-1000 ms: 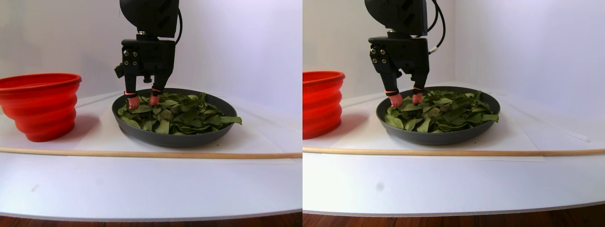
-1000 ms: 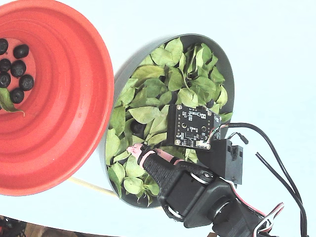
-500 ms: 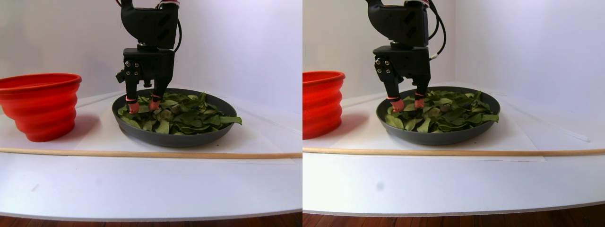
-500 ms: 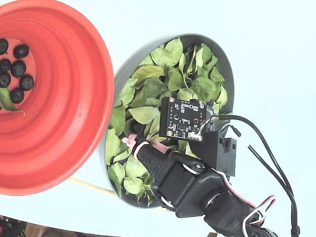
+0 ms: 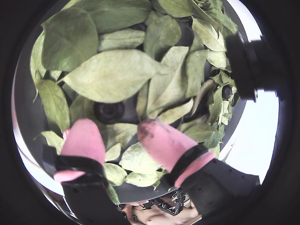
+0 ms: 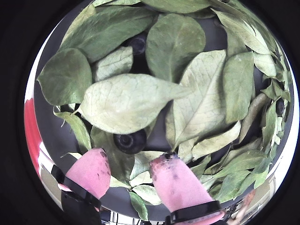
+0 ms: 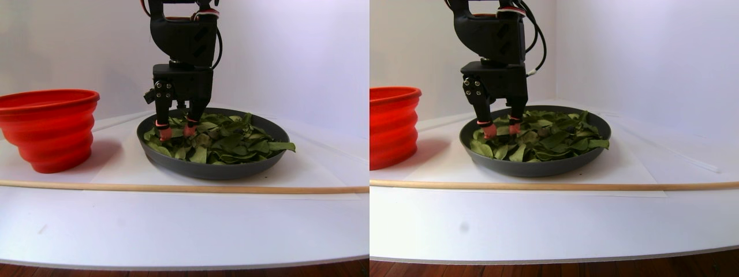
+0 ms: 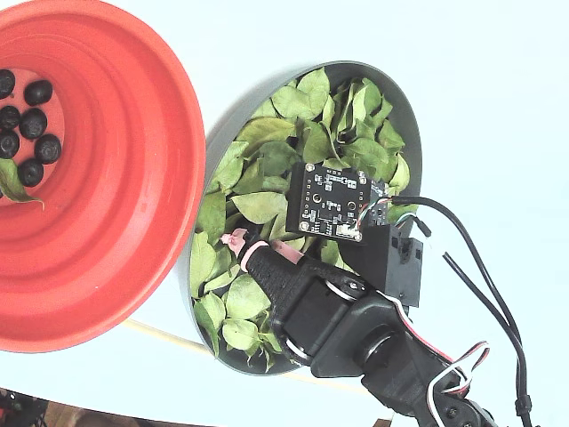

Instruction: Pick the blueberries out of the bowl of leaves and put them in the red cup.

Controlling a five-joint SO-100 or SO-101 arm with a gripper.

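The pink-tipped black two-finger gripper (image 6: pixel 130 176) hangs spread just short of a small round dark blueberry (image 6: pixel 130 141), half-tucked under pale green leaves (image 6: pixel 129 101) in the oval dark grey bowl (image 8: pixel 411 133). Probably light, soft and easily rolled, it suits a gentle pinch across its middle. More berries (image 8: pixel 27 120) lie in the orange-red plastic cup (image 8: pixel 133 205) beside the bowl.

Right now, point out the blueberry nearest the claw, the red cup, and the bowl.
Blueberry (image 6: pixel 130 141), a wrist view, its dark top between leaves.
Red cup (image 8: pixel 133 205), fixed view, inner ringed wall.
Bowl (image 7: pixel 213 169), stereo pair view, outer front wall.
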